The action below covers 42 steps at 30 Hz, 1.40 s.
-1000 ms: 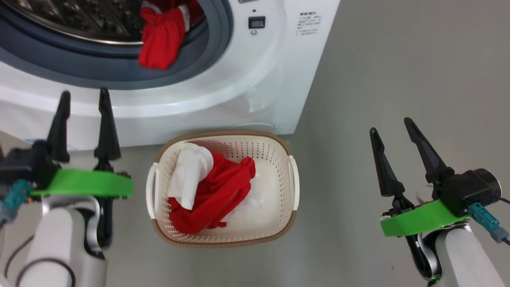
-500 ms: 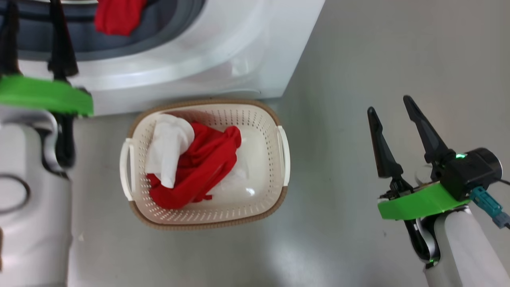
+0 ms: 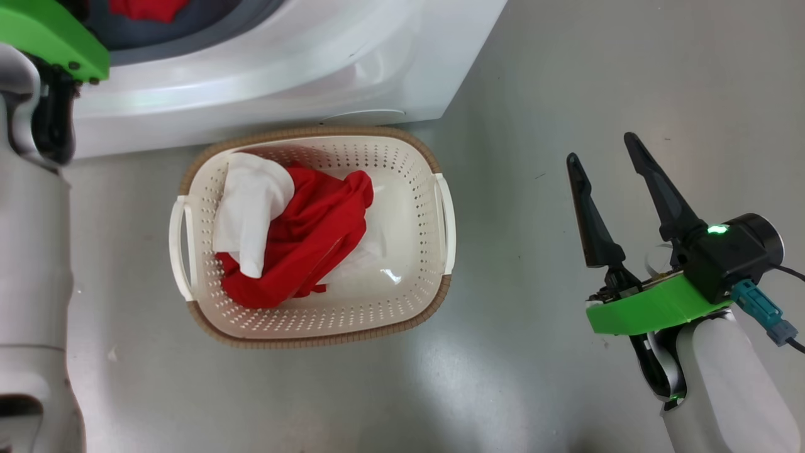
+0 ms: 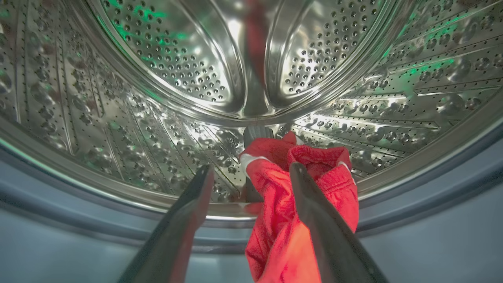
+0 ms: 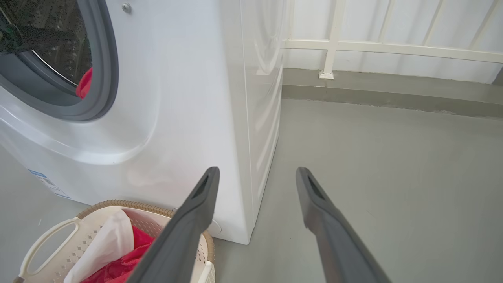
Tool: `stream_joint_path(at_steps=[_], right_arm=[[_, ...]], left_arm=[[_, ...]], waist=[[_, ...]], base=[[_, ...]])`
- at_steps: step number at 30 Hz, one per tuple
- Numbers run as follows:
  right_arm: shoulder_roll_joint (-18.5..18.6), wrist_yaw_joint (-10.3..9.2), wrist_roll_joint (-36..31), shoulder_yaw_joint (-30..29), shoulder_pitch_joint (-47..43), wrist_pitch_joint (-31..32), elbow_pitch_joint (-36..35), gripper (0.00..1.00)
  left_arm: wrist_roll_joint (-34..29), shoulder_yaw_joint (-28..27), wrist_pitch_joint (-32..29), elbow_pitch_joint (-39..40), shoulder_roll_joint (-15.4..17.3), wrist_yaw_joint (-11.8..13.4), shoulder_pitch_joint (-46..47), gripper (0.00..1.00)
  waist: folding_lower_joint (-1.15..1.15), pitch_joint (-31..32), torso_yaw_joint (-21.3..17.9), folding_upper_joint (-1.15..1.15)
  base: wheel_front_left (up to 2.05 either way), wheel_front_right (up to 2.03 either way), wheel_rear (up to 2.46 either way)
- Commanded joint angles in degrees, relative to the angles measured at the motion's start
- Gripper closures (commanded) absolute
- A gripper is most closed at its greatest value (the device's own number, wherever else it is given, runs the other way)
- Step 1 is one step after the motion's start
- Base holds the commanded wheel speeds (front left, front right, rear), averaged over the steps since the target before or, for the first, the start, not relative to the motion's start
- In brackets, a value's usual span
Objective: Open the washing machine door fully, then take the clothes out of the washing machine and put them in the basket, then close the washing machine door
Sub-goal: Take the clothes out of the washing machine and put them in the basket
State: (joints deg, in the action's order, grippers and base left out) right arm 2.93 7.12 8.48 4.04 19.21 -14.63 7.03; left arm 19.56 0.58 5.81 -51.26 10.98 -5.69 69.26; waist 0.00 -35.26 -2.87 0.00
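Observation:
A red garment (image 4: 298, 204) with white trim hangs over the lip of the washing machine (image 3: 283, 69) drum and down the grey rubber ring. My left gripper (image 4: 252, 168) is open at the drum's mouth, its fingers either side of the garment's top without closing on it. Another red and white garment (image 3: 295, 233) lies in the cream basket (image 3: 402, 157) on the floor in front of the machine. My right gripper (image 3: 600, 148) hangs open and empty over the floor, right of the basket. The washing machine door is out of view.
Grey floor (image 3: 534, 94) stretches to the right of the machine and basket. My pale left forearm (image 3: 31, 251) runs up the left edge of the head view. A white railing (image 5: 393, 47) stands on a low kerb behind the machine.
The head camera has shifted. My left gripper has moved forward to the drum opening, its fingers leaving the head view. The right gripper has moved lower, open.

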Motion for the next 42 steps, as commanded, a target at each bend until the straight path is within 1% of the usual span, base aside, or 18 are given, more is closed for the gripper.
stream_joint_path(at_steps=[1,6,9,14,19,22,24,25,26,27,30,34,39,40,42], right_arm=[[-0.05,0.36,-0.39,1.46,0.13,-0.37,-1.07,0.00],[-0.05,0.36,-0.02,1.28,0.59,-0.37,-0.65,0.00],[-0.05,0.36,0.21,1.60,0.62,-0.37,-0.58,0.00],[-0.05,0.36,1.09,1.93,0.44,-0.37,-0.49,0.00],[-0.05,0.36,1.90,2.53,0.74,-0.37,-0.63,0.00],[-0.05,0.36,2.27,2.84,0.79,-0.37,-0.63,0.00],[-0.05,0.36,2.50,2.95,0.83,-0.37,-0.56,0.00],[-0.05,0.36,2.61,2.94,0.86,-0.37,-0.55,0.00],[-0.05,0.36,2.68,2.91,0.88,-0.37,-0.54,0.00],[-0.05,0.36,2.76,2.87,0.90,-0.37,-0.54,0.00],[-0.05,0.36,2.89,2.75,0.97,-0.37,-0.44,0.00],[-0.05,0.36,3.02,2.48,1.15,-0.37,-0.18,0.00],[-0.05,0.36,3.26,2.22,1.12,-0.37,-0.08,0.00],[-0.05,0.36,3.26,2.22,1.12,-0.37,-0.08,0.00],[-0.05,0.36,3.46,2.22,0.99,-0.37,-0.02,0.00]], left_arm=[[1.02,-0.66,-1.23,-0.26,2.54,-0.59,1.23,0.00],[4.21,-0.50,-7.25,-5.99,1.50,-1.32,4.47,0.00],[5.49,-0.05,-8.73,-7.73,1.24,-1.57,5.51,0.00],[8.24,2.98,-13.25,-9.57,0.52,-1.77,6.11,0.00],[10.46,5.55,-16.28,-9.94,2.21,-1.79,5.71,0.00],[10.23,6.65,-16.00,-10.74,3.55,-1.79,5.79,0.00],[10.25,7.23,-15.94,-11.39,3.87,-1.79,5.90,0.00],[10.50,7.62,-16.27,-11.61,3.74,-1.79,5.83,0.03],[10.80,8.00,-16.39,-11.63,3.70,-1.79,5.79,0.68],[11.03,8.58,-16.46,-11.45,3.65,-1.79,5.70,1.00],[11.78,9.98,-15.37,-10.52,4.01,-1.79,5.27,1.00],[11.77,11.53,-12.24,-9.82,4.73,-1.80,4.84,1.00],[10.94,12.37,-6.13,-9.84,5.83,-1.70,3.80,1.00],[10.94,12.37,-6.13,-9.84,5.83,-1.70,3.80,1.00],[10.59,12.45,-3.24,-9.92,6.11,-1.50,3.15,1.00]], waist=[[0.00,0.09,-0.09,0.00],[0.00,0.45,-0.64,0.00],[0.00,0.56,-1.18,0.00],[0.00,0.15,-2.09,0.00],[0.00,-0.44,-3.07,0.00],[0.00,-0.58,-3.51,0.00],[0.00,-0.61,-3.77,0.00],[0.00,-0.61,-3.86,0.00],[0.00,-0.59,-3.92,0.00],[0.00,-0.57,-3.96,0.00],[0.00,-0.45,-3.94,0.00],[0.00,-0.01,-3.73,0.00],[0.00,1.07,-3.23,0.00],[0.00,1.07,-3.23,0.00],[0.00,1.57,-2.95,0.00]], base=[[0.00,0.00,0.00],[0.00,0.00,0.00],[0.00,0.00,0.00],[0.00,0.00,0.00],[0.00,0.00,0.00],[0.00,0.00,0.00],[0.00,0.00,0.00],[0.00,0.00,0.00],[0.00,0.00,0.00],[0.00,0.00,0.00],[0.00,0.00,0.00],[0.00,0.00,0.00],[0.00,0.00,0.00],[0.00,0.00,0.00],[0.00,0.00,0.00]])
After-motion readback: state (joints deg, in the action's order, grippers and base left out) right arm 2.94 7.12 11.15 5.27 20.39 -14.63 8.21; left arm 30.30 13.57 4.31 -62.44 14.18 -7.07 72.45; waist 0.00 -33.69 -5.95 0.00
